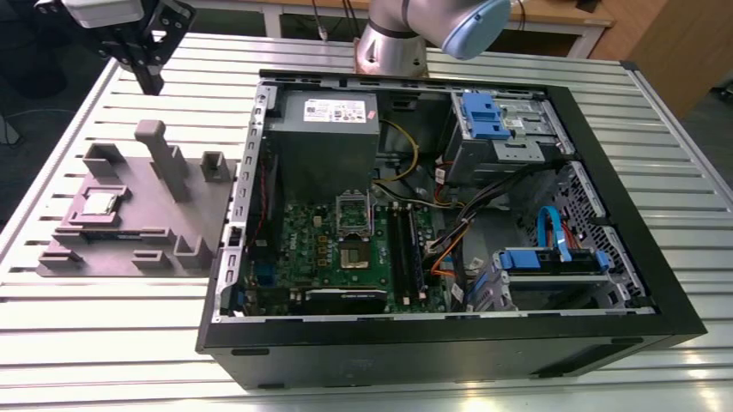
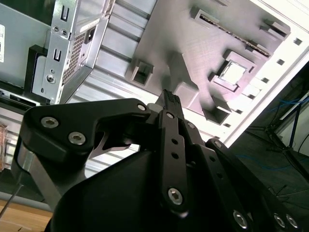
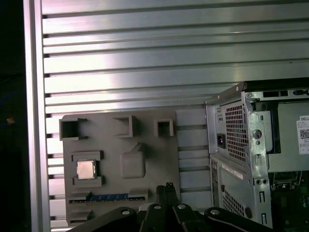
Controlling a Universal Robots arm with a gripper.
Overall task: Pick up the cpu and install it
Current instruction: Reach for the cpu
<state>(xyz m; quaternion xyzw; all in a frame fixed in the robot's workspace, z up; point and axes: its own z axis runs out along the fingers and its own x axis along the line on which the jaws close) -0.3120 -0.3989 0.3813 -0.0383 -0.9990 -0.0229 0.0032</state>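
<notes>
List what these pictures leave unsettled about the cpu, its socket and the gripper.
- cpu: its underside is hidden in every view, because it lies flat in a recess of the grey block.
- socket: too small in the exterior view to tell whether it is empty.
- gripper: most of its body is cut off by the edge of the first wrist view.

Noted: a white printed label (image 1: 330,110) on the grey power-supply box (image 1: 326,159), well apart from the jaws of the gripper (image 1: 150,87); its print is too fine to read. In the first wrist view a coded sticker (image 3: 303,130) sits on a grey panel, likewise well apart from the jaws; no wording legible but "DELL"
</notes>
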